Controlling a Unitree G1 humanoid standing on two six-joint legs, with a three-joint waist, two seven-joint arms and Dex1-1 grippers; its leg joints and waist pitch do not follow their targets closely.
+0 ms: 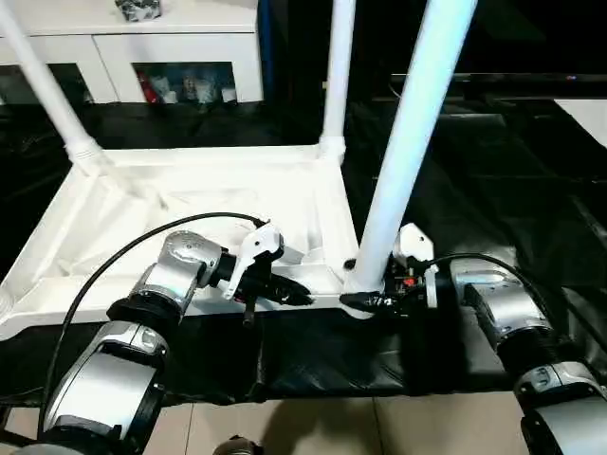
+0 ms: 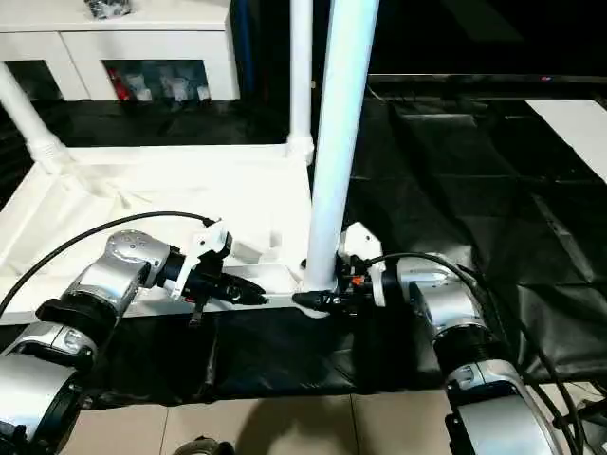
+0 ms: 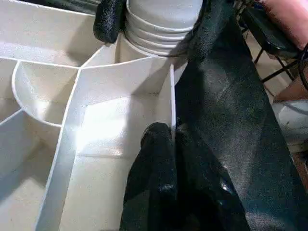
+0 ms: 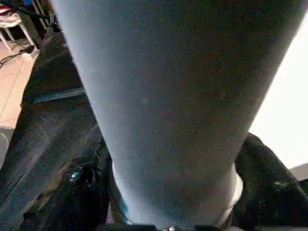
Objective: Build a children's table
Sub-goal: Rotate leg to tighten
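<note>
Altogether three upright legs point(image 1: 414, 133), one tabletop point(image 1: 190, 204)

A black sheet point(image 1: 493, 190) covers the work surface above a tiled floor point(image 1: 313, 427), and the upturned white table top point(image 1: 114, 218) lies directly on it, stopping short of the sheet's near edge.

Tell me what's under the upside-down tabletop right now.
Black sheeting lies under the tabletop and runs past its near and right edges. What lies below the sheeting, and directly beneath the top's middle, is covered.

White table point(image 1: 190, 204) w/ ribbed underside, black mat point(image 1: 493, 180).
</note>
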